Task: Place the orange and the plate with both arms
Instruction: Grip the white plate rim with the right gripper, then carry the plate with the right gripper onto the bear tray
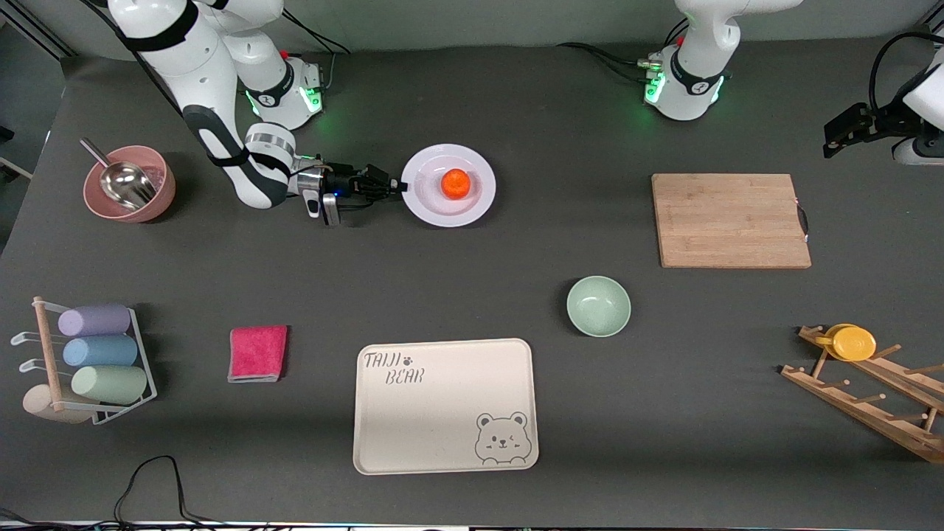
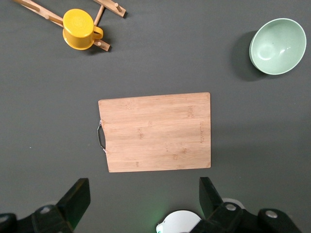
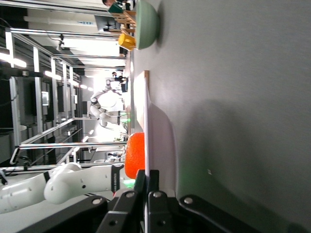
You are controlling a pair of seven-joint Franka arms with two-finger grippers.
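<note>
Plate (image 1: 435, 208): pale, round, held up off the dark table (image 1: 516, 110) near the right arm's base, at about eleven o'clock from the mint-green bowl (image 1: 598, 306).

Orange (image 1: 456, 183): sits in the plate's well, near centre.

Right gripper (image 1: 398, 186): low and level at the plate's nine o'clock edge; fingers (image 3: 154, 194) pressed together, pinching the plate's rim.

Left gripper (image 2: 141, 204): raised over the table just off the cutting board's (image 1: 730, 220) edge nearest the bases, at the left arm's end; fingers (image 2: 77, 199) spread wide, holding nothing; arm waiting.

Bear tray (image 1: 445, 404): at six o'clock from the plate, well apart.
</note>
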